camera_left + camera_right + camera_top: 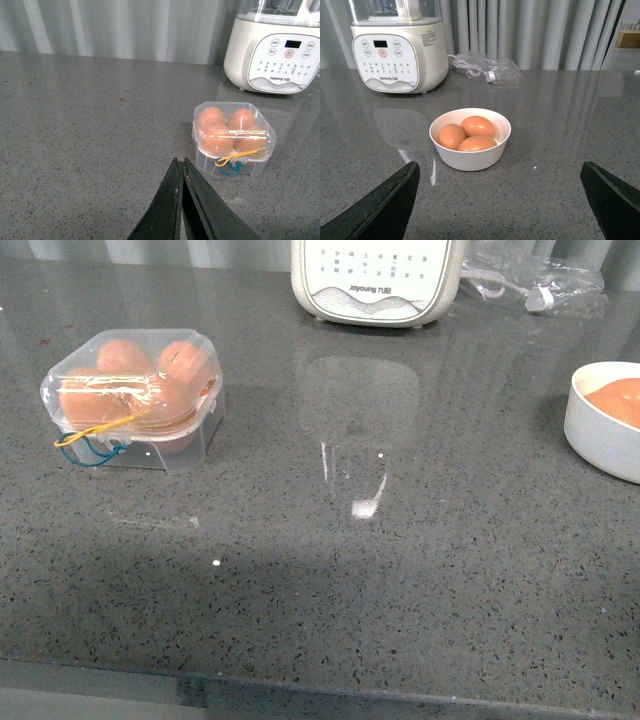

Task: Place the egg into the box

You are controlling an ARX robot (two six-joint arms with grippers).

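The clear box [135,400] sits at the left of the grey counter with its lid down over several brown eggs; yellow and blue loops hang at its front. It also shows in the left wrist view [233,139]. My left gripper [180,167] is shut and empty, a short way in front of the box. A round white bowl [470,139] holds three brown eggs [477,125]. My right gripper [500,176] is wide open and empty, well short of the bowl. Neither gripper shows in the front view, where the bowl [603,425] is at the right edge.
A cream kitchen appliance [378,280] stands at the back middle of the counter, also seen in the left wrist view [272,47] and the right wrist view [397,47]. A clear plastic bag with a cord [535,282] lies at the back right. The counter's front edge [320,690] is near.
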